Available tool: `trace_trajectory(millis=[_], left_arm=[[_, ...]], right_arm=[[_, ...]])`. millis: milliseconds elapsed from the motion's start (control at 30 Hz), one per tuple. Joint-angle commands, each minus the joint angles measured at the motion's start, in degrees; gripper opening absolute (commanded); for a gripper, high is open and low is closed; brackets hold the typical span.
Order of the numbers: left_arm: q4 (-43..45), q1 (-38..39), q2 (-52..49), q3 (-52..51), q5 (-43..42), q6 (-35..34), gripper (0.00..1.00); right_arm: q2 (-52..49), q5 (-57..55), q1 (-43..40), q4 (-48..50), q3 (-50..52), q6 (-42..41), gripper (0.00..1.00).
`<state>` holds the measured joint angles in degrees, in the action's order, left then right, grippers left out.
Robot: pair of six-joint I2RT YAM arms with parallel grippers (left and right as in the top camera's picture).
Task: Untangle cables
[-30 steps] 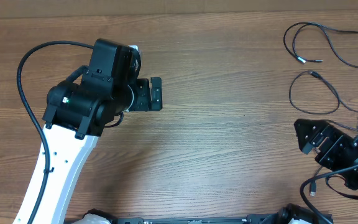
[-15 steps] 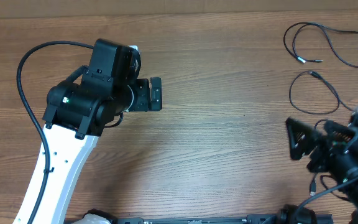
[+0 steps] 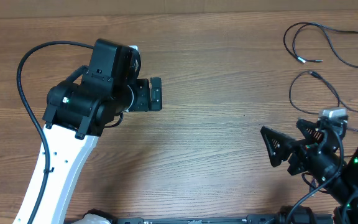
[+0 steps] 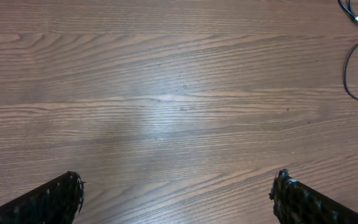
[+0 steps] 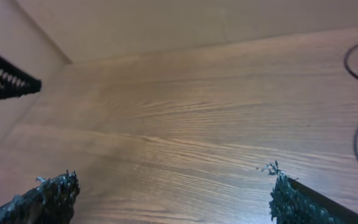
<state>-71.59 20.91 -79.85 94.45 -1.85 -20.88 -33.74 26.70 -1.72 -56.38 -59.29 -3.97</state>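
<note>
The bench (image 3: 229,143) is lying mostly bare, its wood grain filling the middle of the overhead view. The left tool (image 3: 158,93) is hovering in the upper left with its jaws spread wide and nothing between them. The right tool (image 3: 281,132) is hanging at the lower right, likewise released and gripping nothing (its wrist view is showing only bare wood between the fingers).

The cables (image 3: 286,38) are lying in the upper right corner, well apart from the left tool and near the right one. They are resting as loose open loops. A lower loop (image 3: 291,93) is sitting apart from the upper strands, with its plug tip (image 3: 312,74) free.

No knot is showing, so the untangling is looking largely done. The strands are running off the right edge, so any crossing there is staying hidden.
</note>
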Motion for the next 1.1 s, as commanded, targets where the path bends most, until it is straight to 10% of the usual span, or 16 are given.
trace_trajectory(millis=[0,1067], left_arm=[[0.04,-0.26,-0.28,0.55,0.57,-0.37,1.00],[0.02,-0.26,-0.31,0.55,0.57,-0.37,1.00]], right_arm=[[1.16,-0.39,2.51,1.11,0.15,2.99,1.00],[29.46,-16.17,3.85,34.07,41.88,4.24,1.00]])
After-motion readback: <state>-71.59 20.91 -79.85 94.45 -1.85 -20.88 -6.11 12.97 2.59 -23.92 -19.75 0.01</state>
